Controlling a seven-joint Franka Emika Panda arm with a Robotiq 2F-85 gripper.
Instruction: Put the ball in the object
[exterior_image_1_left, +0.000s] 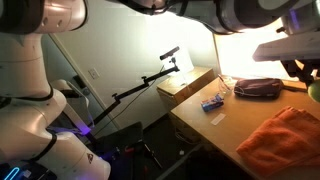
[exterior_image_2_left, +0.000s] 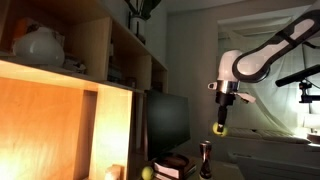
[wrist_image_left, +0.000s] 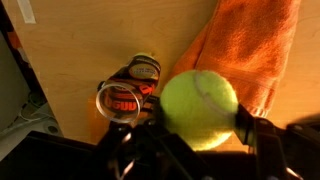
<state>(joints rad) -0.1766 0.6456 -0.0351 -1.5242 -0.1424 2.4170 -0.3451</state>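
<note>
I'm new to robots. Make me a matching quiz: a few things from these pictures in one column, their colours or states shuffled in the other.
Things:
1. ball
2. cloth
3. table

Descriptions:
A. light wood
B. yellow-green, held in the gripper
C. orange-red, lying on the table

Pairs: 1-B, 2-C, 3-A

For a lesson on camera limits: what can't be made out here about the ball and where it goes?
Fuzzy yellow-green ball: exterior view, cut off by the right edge.
Black gripper: exterior view, too small to show its grip.
Round metal-rimmed item: wrist view, to the left of the ball.
</note>
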